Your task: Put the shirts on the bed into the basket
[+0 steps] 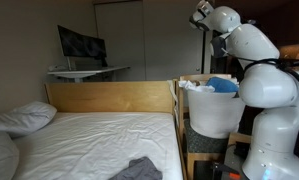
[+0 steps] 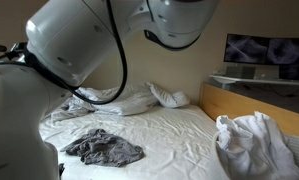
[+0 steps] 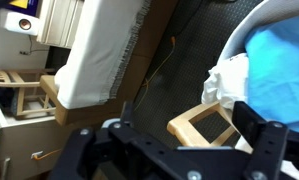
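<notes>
A grey shirt (image 1: 139, 170) lies crumpled on the white bed, near its foot; it also shows in an exterior view (image 2: 104, 148). A white basket (image 1: 214, 112) stands beside the bed with a blue shirt (image 1: 225, 85) in it. In the wrist view the blue shirt (image 3: 281, 60) lies inside the white basket rim (image 3: 225, 78). My gripper (image 3: 169, 150) (image 1: 202, 13) is open and empty. It is raised high above the basket, apart from everything. In an exterior view only the arm (image 2: 79, 50) shows, not the gripper.
The wooden headboard (image 1: 109, 96) and bed side rail (image 1: 179, 125) border the mattress. Pillows (image 1: 24, 117) lie at the head. A wooden stand (image 3: 204, 125) holds the basket. A desk with a monitor (image 1: 81, 45) stands behind the bed.
</notes>
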Motion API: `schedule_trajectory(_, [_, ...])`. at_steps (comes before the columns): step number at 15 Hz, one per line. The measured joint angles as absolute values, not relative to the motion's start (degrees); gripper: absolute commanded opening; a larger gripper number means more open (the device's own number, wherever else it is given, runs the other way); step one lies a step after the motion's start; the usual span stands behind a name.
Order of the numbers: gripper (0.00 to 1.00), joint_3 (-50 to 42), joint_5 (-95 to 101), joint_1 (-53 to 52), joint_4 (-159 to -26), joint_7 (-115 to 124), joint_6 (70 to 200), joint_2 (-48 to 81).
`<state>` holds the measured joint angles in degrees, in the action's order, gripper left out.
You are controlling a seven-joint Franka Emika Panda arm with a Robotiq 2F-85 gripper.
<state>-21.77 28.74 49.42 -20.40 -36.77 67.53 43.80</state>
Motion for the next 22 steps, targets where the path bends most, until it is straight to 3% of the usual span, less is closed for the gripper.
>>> schedule_trajectory(14, [1.0,-21.31,28.15,45.88,-21.98,-37.01,69.86,42.9])
schedule_trajectory(22, [1.0,-16.92,25.7,42.72,-21.42,-50.54,67.06,44.8])
